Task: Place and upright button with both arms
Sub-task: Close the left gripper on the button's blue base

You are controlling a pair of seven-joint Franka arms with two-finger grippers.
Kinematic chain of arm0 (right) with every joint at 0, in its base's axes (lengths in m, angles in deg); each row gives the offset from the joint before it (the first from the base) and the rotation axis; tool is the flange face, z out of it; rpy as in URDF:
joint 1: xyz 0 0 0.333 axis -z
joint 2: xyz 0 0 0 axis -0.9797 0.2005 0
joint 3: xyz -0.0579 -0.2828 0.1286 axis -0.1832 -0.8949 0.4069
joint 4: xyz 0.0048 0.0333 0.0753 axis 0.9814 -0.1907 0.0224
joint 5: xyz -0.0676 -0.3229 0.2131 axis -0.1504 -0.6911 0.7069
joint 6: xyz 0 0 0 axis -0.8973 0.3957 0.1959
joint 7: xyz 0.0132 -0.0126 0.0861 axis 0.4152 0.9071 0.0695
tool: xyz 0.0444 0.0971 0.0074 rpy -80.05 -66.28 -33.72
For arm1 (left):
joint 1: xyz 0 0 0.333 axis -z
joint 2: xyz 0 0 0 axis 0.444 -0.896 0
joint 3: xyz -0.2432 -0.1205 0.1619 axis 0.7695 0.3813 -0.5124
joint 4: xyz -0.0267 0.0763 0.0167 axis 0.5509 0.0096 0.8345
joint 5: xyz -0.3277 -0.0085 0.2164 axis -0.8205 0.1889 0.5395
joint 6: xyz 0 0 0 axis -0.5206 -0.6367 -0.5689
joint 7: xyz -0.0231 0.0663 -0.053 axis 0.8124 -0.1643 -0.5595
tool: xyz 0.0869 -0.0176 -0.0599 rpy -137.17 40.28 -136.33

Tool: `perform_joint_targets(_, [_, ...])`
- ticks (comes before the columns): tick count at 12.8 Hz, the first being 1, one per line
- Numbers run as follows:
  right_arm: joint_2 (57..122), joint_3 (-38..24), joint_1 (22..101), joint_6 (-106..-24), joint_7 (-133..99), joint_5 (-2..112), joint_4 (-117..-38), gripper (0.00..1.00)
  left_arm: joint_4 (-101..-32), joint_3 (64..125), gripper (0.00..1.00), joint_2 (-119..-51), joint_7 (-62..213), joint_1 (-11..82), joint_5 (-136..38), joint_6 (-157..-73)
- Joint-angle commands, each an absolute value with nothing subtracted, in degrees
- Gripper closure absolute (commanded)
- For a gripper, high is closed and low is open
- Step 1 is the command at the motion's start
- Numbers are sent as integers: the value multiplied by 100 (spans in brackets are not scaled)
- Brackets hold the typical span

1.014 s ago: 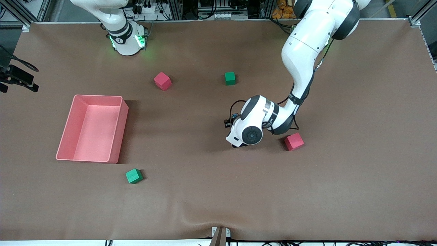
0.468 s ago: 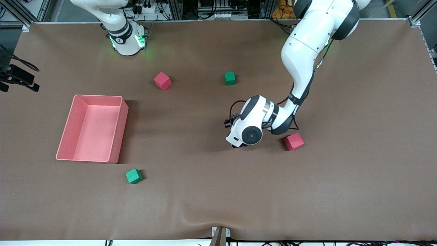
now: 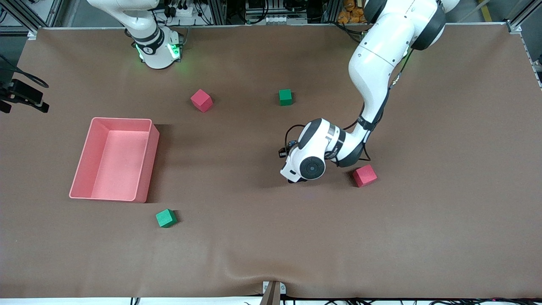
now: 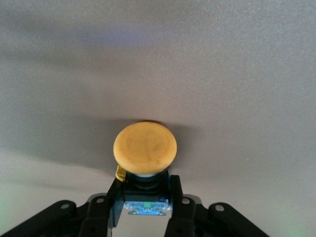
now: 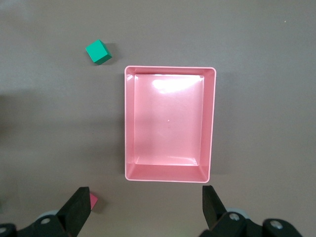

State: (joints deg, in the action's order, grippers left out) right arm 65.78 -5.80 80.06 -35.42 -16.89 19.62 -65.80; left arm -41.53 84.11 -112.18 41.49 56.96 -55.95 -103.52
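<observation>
Left gripper clamped on orange-capped button, right gripper spread wide above pink bin, no legible writing.

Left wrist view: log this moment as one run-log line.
left tool: shut on button, low at the table, beside red cube | right tool: open, waiting over pink bin | button: not yet placed

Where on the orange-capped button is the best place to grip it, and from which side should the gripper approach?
Probably the button's dark body under the cap, fingers on its two flanks, approaching from the base end: the round cap overhangs and looks harder to pinch. The left gripper is shut there.
</observation>
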Motion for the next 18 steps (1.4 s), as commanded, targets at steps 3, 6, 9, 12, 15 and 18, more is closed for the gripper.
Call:
perform_joint_targets(3, [6590, -606, 8010, -3444, -1585, 1956, -6462, 0, -4009, 8347, 100, -11218, 4086, 5861, -5717, -10483])
perform_joint_targets(6, [6590, -606, 8001, -3444, -1576, 1956, -6462, 0, -3991, 8312, 100, -11147, 4042, 5914, -5699, -10500])
perform_joint_targets(9, [6590, -606, 8001, -3462, -1576, 1965, -6462, 0, -3851, 8303, 100, -11007, 4033, 5905, -5673, -10527])
perform_joint_targets(12, [6608, -597, 7966, -3515, -1568, 1965, -6462, 0, -3807, 7910, 100, -10770, 3797, 6237, -5594, -10841])
perform_joint_targets(15, [6608, -597, 7975, -3462, -1576, 1974, -6462, 0, -3807, 7285, 100, -10752, 3121, 6835, -5567, -11640])
perform_joint_targets(18, [6590, -606, 8010, -3444, -1585, 1974, -6462, 0, -3798, 6654, 100, -10638, 2795, 7318, -5559, -11941])
